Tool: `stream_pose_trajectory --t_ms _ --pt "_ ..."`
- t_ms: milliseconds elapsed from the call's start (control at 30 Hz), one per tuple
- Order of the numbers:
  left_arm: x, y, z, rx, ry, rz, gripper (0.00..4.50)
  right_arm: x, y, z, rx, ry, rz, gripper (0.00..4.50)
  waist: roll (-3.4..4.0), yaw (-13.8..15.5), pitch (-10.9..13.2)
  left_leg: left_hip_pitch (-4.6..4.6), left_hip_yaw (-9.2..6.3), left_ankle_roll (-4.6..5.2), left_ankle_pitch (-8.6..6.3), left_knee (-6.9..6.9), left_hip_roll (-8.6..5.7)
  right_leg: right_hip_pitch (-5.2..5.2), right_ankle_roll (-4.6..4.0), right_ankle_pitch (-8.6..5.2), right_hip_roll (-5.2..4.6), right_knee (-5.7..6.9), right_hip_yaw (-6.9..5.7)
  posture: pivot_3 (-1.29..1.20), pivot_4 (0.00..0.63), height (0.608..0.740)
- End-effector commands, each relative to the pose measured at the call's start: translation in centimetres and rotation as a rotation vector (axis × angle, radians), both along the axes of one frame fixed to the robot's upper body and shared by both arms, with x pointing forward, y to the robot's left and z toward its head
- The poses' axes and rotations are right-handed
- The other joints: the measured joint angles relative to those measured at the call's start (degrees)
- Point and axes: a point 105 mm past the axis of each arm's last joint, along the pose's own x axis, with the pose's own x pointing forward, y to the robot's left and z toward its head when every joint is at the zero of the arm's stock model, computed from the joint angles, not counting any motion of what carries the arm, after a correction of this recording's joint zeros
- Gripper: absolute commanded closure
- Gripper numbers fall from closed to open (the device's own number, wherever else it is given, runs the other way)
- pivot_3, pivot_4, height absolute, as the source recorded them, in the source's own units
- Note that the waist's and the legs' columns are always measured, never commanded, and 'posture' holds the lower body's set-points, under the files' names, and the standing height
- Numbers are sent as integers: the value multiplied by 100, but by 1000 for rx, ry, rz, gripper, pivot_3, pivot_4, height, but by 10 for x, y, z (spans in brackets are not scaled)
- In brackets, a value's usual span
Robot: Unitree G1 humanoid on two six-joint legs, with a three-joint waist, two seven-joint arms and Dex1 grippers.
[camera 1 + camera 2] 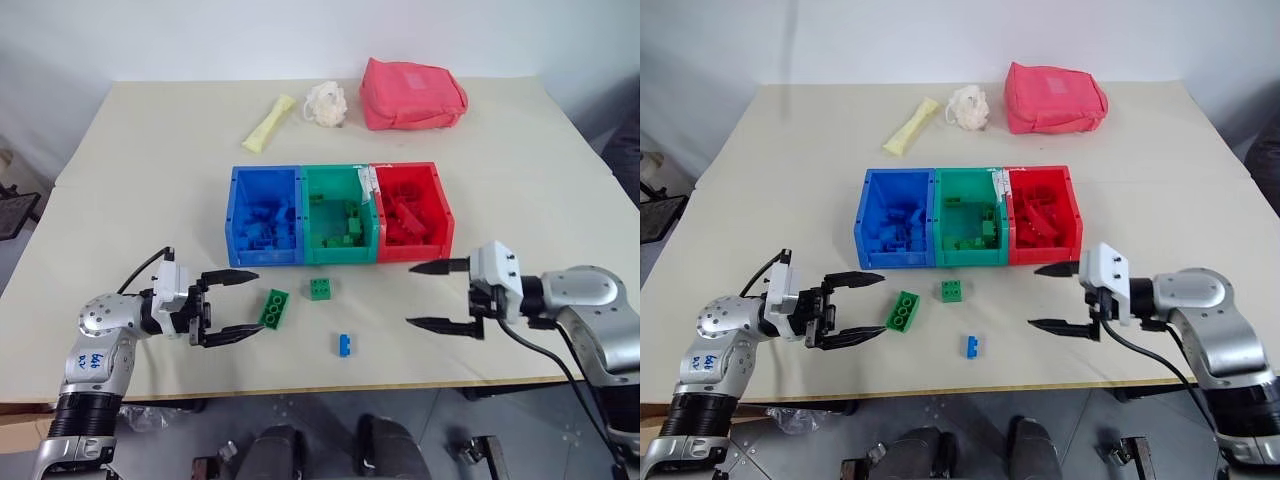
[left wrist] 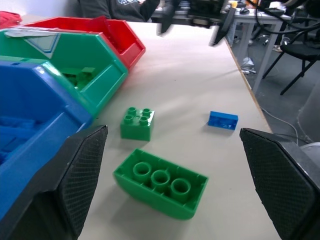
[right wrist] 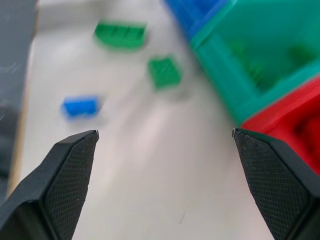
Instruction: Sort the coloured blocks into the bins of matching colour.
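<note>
Three studded plastic blocks (image 1: 320,289) before glossy, seemingly brick-filled bins (image 1: 338,215), both grippers' jaws spread, empty.

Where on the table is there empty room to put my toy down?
The wide bare stretches of table left of the blue bin and right of the red bin are free. It is crowded in front of the bins, where two green blocks and a blue block lie between both grippers.

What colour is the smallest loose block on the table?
Blue: the smallest loose block, clearest in the left wrist view.
</note>
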Motion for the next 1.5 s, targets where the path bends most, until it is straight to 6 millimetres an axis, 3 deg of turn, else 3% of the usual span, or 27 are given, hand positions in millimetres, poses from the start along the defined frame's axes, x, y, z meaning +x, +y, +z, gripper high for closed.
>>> stream_pose_trajectory --t_ms 33,267,433,733,867,1100,1400,1500 --pt "-2 7 1 23 -31 -23 0 -9 -19 11 -67 -48 17 15 -3 26 1 1 4 2 -1 1 0 1 1 0 0 -2 1 0 150 740" --pt "-5 11 -3 67 -70 -75 0 -9 -26 15 -81 -55 -5 15 -3 24 1 3 10 2 -2 23 9 8 4 2 -9 -8 7 0 150 740" --pt "-7 12 -5 91 -76 -94 0 -6 -19 17 -70 -62 2 15 -3 45 2 -2 1 0 -4 23 7 7 4 2 -9 -9 7 0 150 740" --pt "-14 7 -6 79 -72 -93 0 -2 39 10 -14 -55 73 15 -2 20 2 -3 -2 -8 -9 22 15 2 2 1 -17 -7 16 0 150 740" --pt "-23 5 -8 70 -57 -90 0 -2 75 -2 21 -34 112 15 -3 22 1 -4 -3 -9 -9 23 15 2 2 1 -13 -8 17 0 150 740" --pt "-36 3 -11 60 -29 -65 0 -4 112 -26 28 2 150 15 -3 12 1 -6 -7 -6 -11 26 10 2 1 1 -12 -6 31 0 150 740" --pt "-45 0 -11 53 -17 -40 0 1 123 -52 -15 19 137 15 -2 3 1 -4 -6 -10 -13 24 13 -1 -4 -2 -2 -1 27 0 150 740" --pt "-45 1 -11 53 -17 -31 0 1 123 -55 -12 19 138 585 -2 -18 1 -2 -6 -11 -13 23 16 0 -5 -2 -1 -1 26 0 150 740"
